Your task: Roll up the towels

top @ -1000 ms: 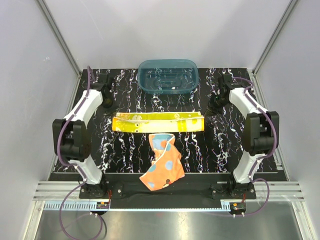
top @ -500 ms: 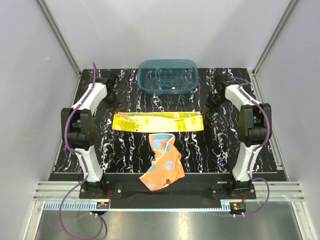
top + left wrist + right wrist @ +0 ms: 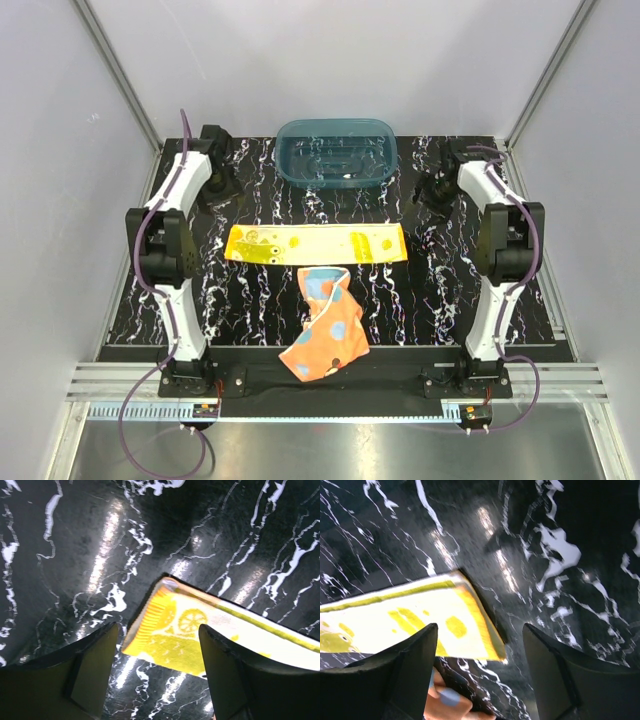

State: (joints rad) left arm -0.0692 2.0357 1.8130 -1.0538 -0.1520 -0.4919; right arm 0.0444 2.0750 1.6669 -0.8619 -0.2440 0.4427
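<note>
The yellow towel lies flat as a long folded strip across the middle of the black marbled table. Just in front of it sits the orange towel, crumpled, with blue dots. My left gripper hovers beyond the strip's left end, open and empty. In the left wrist view that lemon-printed end shows between and ahead of the fingers. My right gripper stands open beyond the right end. The right wrist view has that end and a bit of the orange towel near its fingers.
A teal translucent tub stands at the back centre of the table, between the two grippers. Grey enclosure walls rise on the left, right and far sides. The orange towel's near corner hangs over the table's front edge.
Both grippers have opened and let go of the yellow towel's ends, then drawn back toward the far side. The strip now lies flat.
</note>
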